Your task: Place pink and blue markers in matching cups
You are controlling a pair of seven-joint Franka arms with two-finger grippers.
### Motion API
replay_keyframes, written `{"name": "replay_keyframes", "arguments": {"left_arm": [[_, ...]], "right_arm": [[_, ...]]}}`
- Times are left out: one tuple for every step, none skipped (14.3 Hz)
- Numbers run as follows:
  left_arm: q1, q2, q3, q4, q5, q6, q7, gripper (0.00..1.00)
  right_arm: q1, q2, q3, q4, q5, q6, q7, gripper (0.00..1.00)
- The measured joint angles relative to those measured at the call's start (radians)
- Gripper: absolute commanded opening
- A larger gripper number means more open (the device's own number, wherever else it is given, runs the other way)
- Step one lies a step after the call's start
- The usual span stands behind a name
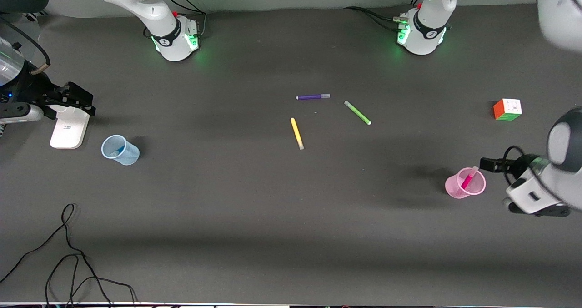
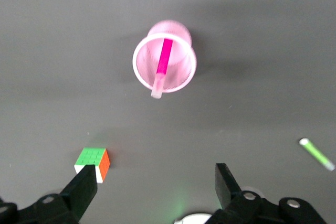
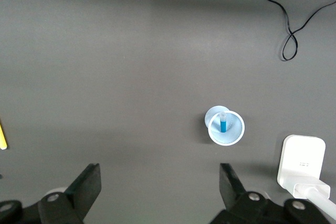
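The pink marker (image 1: pixel 468 179) stands tilted in the light pink cup (image 1: pixel 454 187), pale cap up over the rim. The left wrist view shows the same marker (image 2: pixel 164 59) in the cup (image 2: pixel 185 74). The blue marker (image 1: pixel 119 152) stands in the pale blue cup (image 1: pixel 129 155); the right wrist view shows the marker (image 3: pixel 223 125) in the cup (image 3: pixel 236 132). My left gripper (image 2: pixel 155 190) is open and empty, high in the air by the pink cup. My right gripper (image 3: pixel 160 187) is open and empty, high at the right arm's end.
A purple marker (image 1: pixel 313 97), a green marker (image 1: pixel 358 113) and a yellow marker (image 1: pixel 297 133) lie mid-table. A colour cube (image 1: pixel 507 109) sits toward the left arm's end. A white block (image 1: pixel 69 127) lies by the blue cup. A black cable (image 1: pixel 68 253) loops nearest the camera.
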Motion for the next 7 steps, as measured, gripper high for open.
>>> {"name": "replay_keyframes", "arguments": {"left_arm": [[0.004,-0.075,0.002,-0.077,-0.016,0.057,-0.004,1.00],[0.010,-0.148,0.003,-0.155,-0.033,0.105,-0.006,1.00],[0.017,-0.212,0.004,-0.223,-0.044,0.140,-0.007,1.00],[0.021,-0.263,0.004,-0.274,-0.052,0.162,-0.007,1.00],[0.024,-0.308,0.005,-0.314,-0.064,0.181,-0.007,1.00],[0.025,-0.346,0.005,-0.347,-0.083,0.196,-0.008,1.00],[0.025,-0.380,0.005,-0.374,-0.096,0.206,-0.008,1.00]], "right_arm": [[0.000,0.004,-0.002,0.003,0.000,0.000,0.000,1.00],[-0.001,0.007,-0.003,0.004,0.001,0.000,0.000,1.00],[0.000,0.008,-0.003,0.004,0.004,0.000,0.000,1.00],[0.000,0.009,-0.003,0.004,0.005,0.000,0.000,1.00],[0.000,0.011,-0.003,0.004,0.005,0.000,0.000,1.00],[0.000,0.014,-0.003,0.003,0.006,-0.001,0.000,1.00],[0.000,0.019,-0.003,0.003,0.006,-0.003,0.002,1.00]]}}
